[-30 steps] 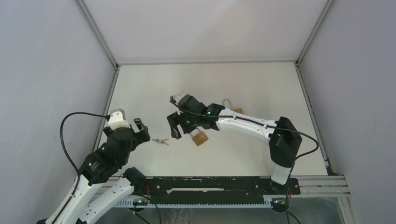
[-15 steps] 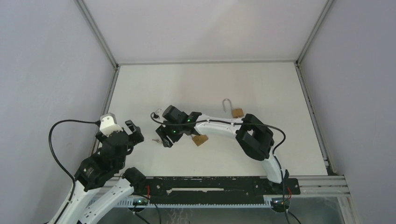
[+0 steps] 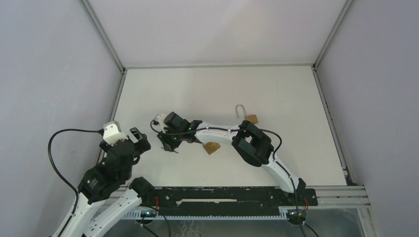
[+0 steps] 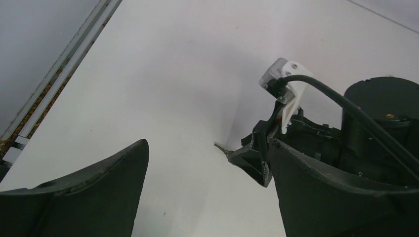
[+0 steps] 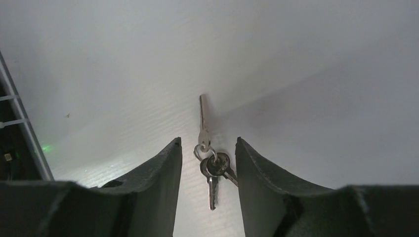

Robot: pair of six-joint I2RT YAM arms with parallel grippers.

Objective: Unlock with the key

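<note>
In the last second the right gripper [image 3: 168, 141] has swung left from the padlock [image 3: 211, 147] to the keys [image 5: 207, 160] on the worktop [image 3: 276, 94], so pickup looks next. Its wrist view shows the keys between its parted jaws, ungrasped; the overhead view shows just a bit of them. The left gripper [image 3: 134, 140] waits nearby, released and empty.

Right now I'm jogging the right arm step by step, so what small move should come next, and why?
Probably close the right end effector on the keys: in the wrist view its open fingers straddle the key ring, which lies flat on the table, so squeezing should pinch it.
</note>
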